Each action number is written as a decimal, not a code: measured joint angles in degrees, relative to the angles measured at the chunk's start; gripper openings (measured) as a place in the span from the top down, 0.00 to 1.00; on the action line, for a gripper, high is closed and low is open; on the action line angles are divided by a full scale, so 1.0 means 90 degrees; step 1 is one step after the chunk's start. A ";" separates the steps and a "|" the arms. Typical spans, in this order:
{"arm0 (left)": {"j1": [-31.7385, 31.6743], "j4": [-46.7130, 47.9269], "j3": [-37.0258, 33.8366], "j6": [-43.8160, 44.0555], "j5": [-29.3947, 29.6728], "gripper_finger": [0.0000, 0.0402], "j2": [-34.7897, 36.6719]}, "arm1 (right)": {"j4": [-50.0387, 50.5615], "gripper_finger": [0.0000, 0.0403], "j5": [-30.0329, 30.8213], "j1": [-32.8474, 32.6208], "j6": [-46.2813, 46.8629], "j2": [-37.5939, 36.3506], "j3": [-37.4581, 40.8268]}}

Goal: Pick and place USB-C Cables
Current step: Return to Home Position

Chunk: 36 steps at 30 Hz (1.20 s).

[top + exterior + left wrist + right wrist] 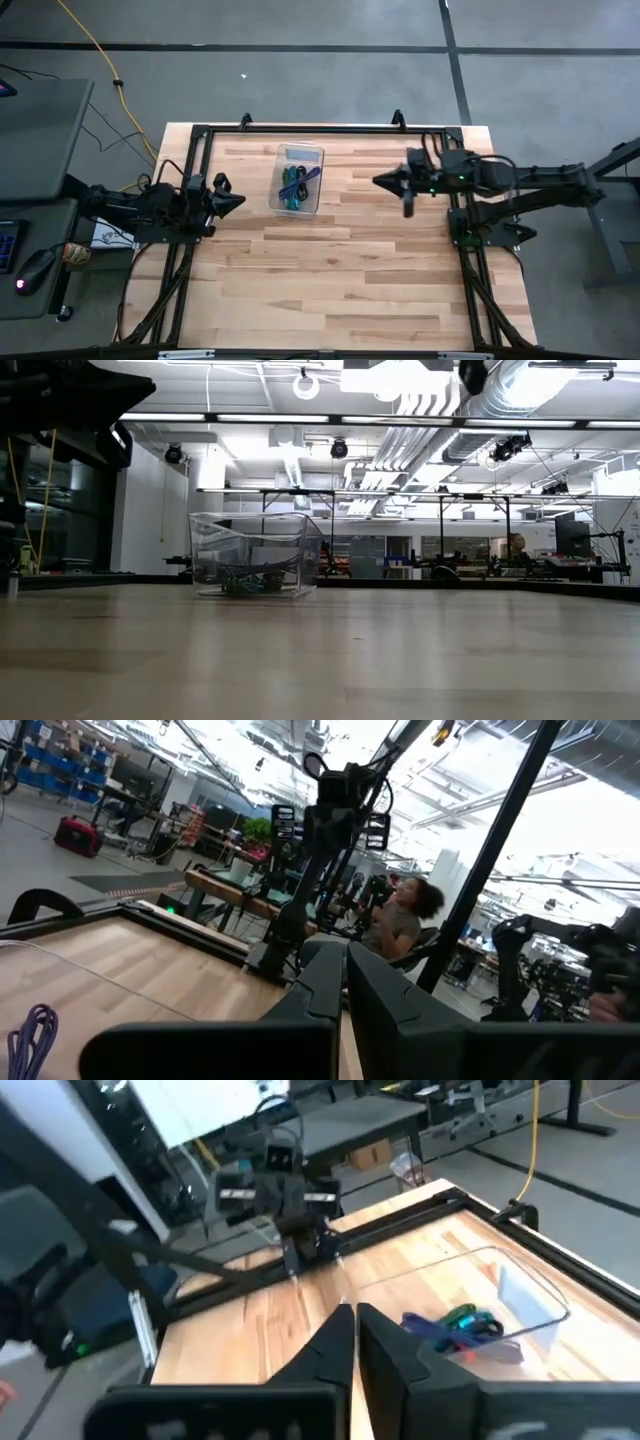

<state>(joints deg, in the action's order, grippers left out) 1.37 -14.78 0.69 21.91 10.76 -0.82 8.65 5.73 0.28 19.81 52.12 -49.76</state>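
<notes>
A clear plastic bin (298, 178) stands on the wooden table between the arms, also seen in the low view (255, 555) and the right wrist view (520, 1305). Small cable bundles lie on its floor: green (291, 201), teal (290, 182) and purple (309, 176), a tangle in the right wrist view (460, 1327). A red-and-black one I cannot pick out. The purple bundle (30, 1040) shows in the left wrist view. My left gripper (238, 200) hovers shut left of the bin. My right gripper (378, 181) hovers shut to its right, pointing at it.
A black frame (320, 128) runs along the table's far, left and right edges. A long yellow cord (100, 60) lies on the floor beyond the table. Bare wood (330, 280) spreads over the near half. A person (400, 920) sits in the room behind.
</notes>
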 joint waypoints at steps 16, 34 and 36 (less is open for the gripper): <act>0.0000 -0.0001 0.0000 0.0001 0.0015 1.00 0.0000 | -0.1752 1.00 0.0081 -0.0260 0.0604 -0.3727 0.3459; 0.0001 0.0047 0.0010 0.0000 0.0021 1.00 -0.0048 | -0.2390 1.00 0.0030 -0.0144 0.0532 -0.5652 0.5309; 0.0000 0.0047 0.0010 0.0001 0.0022 1.00 -0.0046 | -0.2463 1.00 -0.0025 -0.0144 0.0585 -0.5654 0.5462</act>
<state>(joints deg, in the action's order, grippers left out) 1.37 -14.35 0.78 21.92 10.96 -1.23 -13.52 5.50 -1.02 25.08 1.24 -0.60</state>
